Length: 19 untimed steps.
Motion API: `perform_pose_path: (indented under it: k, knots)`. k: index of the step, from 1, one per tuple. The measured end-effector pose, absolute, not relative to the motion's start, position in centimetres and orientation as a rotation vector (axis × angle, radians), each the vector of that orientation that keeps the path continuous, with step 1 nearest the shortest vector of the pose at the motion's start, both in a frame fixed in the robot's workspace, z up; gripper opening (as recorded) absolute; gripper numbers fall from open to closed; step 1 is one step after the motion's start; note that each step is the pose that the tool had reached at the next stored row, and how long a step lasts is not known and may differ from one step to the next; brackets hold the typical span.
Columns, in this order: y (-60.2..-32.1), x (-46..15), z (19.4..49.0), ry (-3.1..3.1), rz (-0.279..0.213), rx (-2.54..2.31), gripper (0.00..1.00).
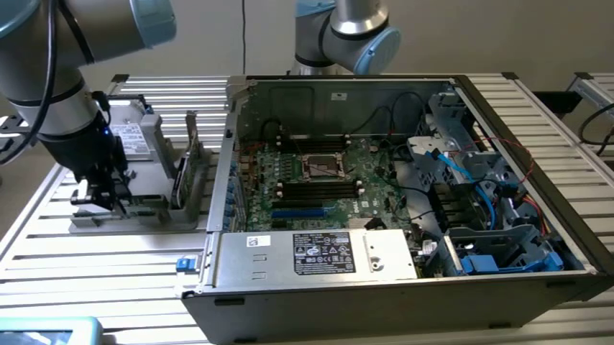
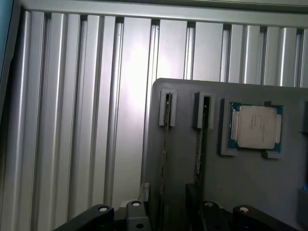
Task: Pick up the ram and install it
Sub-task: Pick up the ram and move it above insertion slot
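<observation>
1. The task had not visibly started: the ram (image 2: 165,139) stood on edge in a slot of the grey holder (image 2: 250,192), nearest the holder's edge that bordered bare bench (image 2: 96,120). A second stick (image 2: 201,139) stood in the neighbouring slot, with a processor (image 2: 255,126) beyond it.
2. Both the pick-up and the installing were left to do. The open computer case (image 1: 384,287) sat on the bench beside the holder.
3. The pincer (image 1: 111,203) hung over the holder, jaws spread and pinching nothing. The ram ran beneath it, seemingly in line with the gap between the jaws, and apparently untouched.
</observation>
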<state>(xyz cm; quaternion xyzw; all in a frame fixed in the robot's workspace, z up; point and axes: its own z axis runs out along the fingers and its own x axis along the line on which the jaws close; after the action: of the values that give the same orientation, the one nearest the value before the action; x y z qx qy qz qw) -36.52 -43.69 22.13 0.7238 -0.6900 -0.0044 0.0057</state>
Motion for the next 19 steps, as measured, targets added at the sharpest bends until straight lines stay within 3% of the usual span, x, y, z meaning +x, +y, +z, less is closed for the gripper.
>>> perform_pose_path:
  k: [15,17,19]
  knots:
    - [-43.7,-36.5,20.9,-2.160,-0.018,2.266,0.42]
    - [-43.7,-36.5,20.9,-2.159,-0.018,2.265,0.40]
    - [-43.7,-36.5,20.9,-2.159,-0.018,2.265,0.27]
